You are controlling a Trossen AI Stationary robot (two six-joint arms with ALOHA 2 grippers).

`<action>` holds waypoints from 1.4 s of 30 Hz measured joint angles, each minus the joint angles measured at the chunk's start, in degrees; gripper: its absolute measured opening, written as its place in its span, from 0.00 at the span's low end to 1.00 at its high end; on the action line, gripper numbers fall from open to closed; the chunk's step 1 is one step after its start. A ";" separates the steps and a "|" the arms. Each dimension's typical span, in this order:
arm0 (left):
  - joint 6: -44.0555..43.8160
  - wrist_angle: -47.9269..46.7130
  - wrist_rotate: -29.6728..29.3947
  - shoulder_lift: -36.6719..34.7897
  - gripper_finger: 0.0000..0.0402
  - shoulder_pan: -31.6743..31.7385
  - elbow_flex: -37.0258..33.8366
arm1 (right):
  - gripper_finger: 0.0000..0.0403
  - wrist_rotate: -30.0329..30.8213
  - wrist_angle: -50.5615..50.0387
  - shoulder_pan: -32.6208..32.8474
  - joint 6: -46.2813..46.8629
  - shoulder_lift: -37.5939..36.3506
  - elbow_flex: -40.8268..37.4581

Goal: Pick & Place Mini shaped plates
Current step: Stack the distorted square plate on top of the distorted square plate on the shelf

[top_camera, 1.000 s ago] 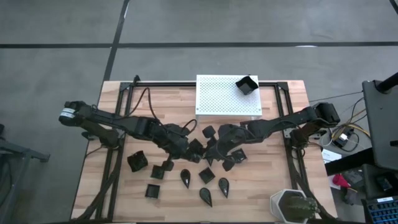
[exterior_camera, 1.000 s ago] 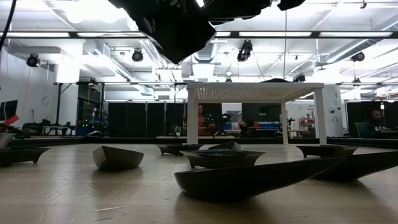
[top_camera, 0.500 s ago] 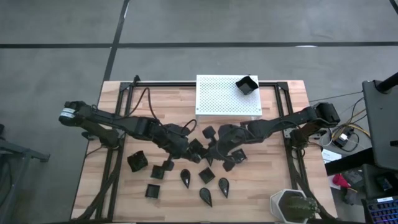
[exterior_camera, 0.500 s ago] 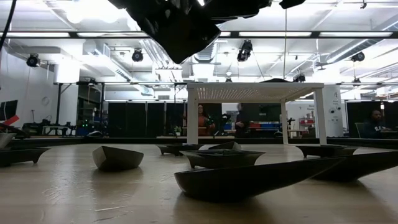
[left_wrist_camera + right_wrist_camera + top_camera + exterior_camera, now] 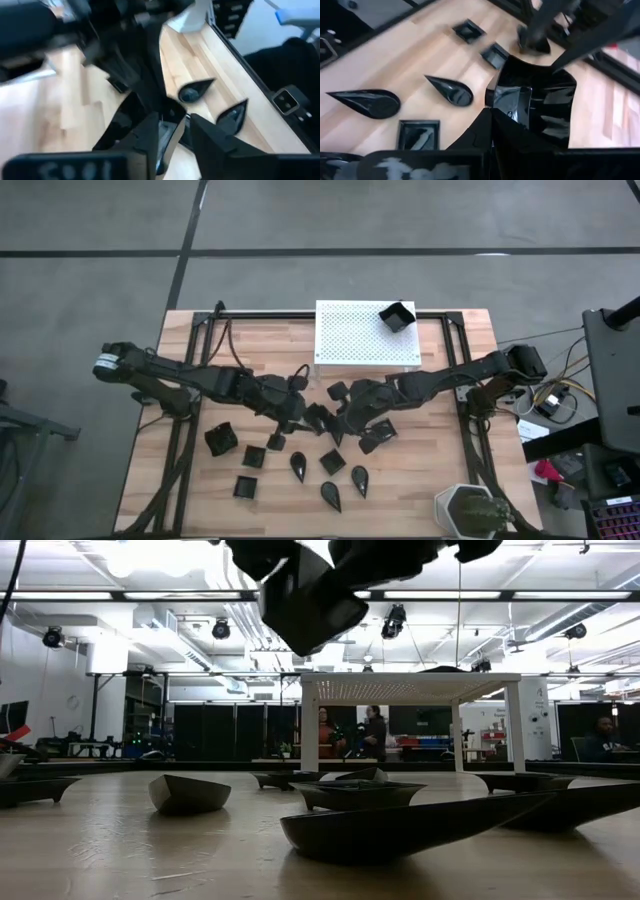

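Above the middle of the wooden bench [image 5: 180, 490], the right pincer [image 5: 492, 117] is clamping a small glossy black square plate [image 5: 535, 107] by its rim; the left pincer [image 5: 175, 132] is standing apart beside it.

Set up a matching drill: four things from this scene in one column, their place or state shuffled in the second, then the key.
1 plant pot
2 right pincer
3 lone square plate
4 teardrop plates

A shut on a held plate
B on the white stand
C lying flat in front of both arms
D at a corner of the table, right arm's side

Pairs: 1-D, 2-A, 3-B, 4-C
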 joint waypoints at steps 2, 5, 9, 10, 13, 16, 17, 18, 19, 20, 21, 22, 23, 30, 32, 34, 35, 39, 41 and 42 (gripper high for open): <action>0.04 0.19 -1.42 -0.73 0.32 0.01 0.11 | 0.02 2.70 -1.63 -0.23 0.99 -0.01 0.15; 0.06 0.20 -2.68 -1.96 0.37 0.01 0.22 | 0.02 10.05 -6.69 -0.25 2.06 -0.14 1.49; -0.05 1.17 -2.68 -3.46 0.39 -0.02 0.10 | 0.02 15.65 -13.12 -0.75 3.75 -0.39 4.70; -0.16 0.93 -2.64 -3.53 0.39 -0.08 -0.01 | 0.02 16.70 -14.48 -1.05 5.17 -0.39 5.46; -0.72 0.77 -2.54 -3.69 0.39 -0.12 -0.80 | 0.02 19.91 -19.09 -1.97 9.93 -0.39 7.48; -0.72 0.69 -2.51 -4.09 0.39 -0.13 -1.67 | 0.02 26.53 -24.67 -2.81 14.26 -0.67 9.73; -0.61 0.74 -2.51 -4.09 0.39 -0.16 -1.97 | 0.02 28.41 -26.38 -3.12 15.85 -0.76 10.59; -0.53 0.69 -2.51 -4.09 0.39 -0.17 -2.19 | 0.02 29.75 -27.88 -3.55 17.51 -1.05 11.47; -0.54 0.69 -2.46 -4.07 0.39 -0.27 -2.45 | 0.02 30.63 -29.46 -3.96 19.22 -1.31 12.28; -0.55 0.99 -2.47 -4.07 0.39 -0.47 -2.80 | 0.02 31.46 -31.04 -4.45 21.10 -1.55 13.03; -0.51 1.57 -2.47 -4.09 0.39 -0.59 -3.13 | 0.02 32.34 -32.32 -4.88 22.83 -2.01 13.77; -0.49 2.59 -2.45 -4.09 0.39 -0.82 -3.73 | 0.02 33.53 -33.71 -5.30 24.64 -2.26 14.57; -0.47 4.10 -2.40 -4.09 0.39 -0.99 -4.54 | 0.02 34.80 -35.42 -5.71 26.29 -2.41 15.47; 2.31 17.44 -1.14 -4.18 0.39 -1.72 -11.23 | 0.02 39.70 -49.09 -10.95 40.02 -3.04 21.35; 2.71 21.29 -0.72 -4.33 0.39 -1.76 -12.92 | 0.02 39.94 -51.21 -12.97 42.64 -3.04 22.06; 2.77 26.59 -0.72 -4.39 0.39 -1.76 -14.55 | 0.02 39.97 -53.07 -15.12 45.78 -3.04 22.50; 2.79 29.03 -0.72 -4.40 0.39 -1.76 -15.37 | 0.02 39.97 -53.80 -16.20 46.54 -3.04 22.63; 2.99 34.13 -0.74 -4.40 0.39 -1.76 -17.51 | 0.02 40.08 -54.31 -20.24 46.63 -3.15 22.67; 2.99 34.99 -0.74 -4.42 0.39 -1.76 -18.03 | 0.02 40.26 -54.47 -21.84 46.33 -3.26 22.83; 2.96 35.09 -0.74 -4.42 0.39 -1.76 -18.24 | 0.02 40.27 -54.78 -22.70 45.99 -3.26 23.00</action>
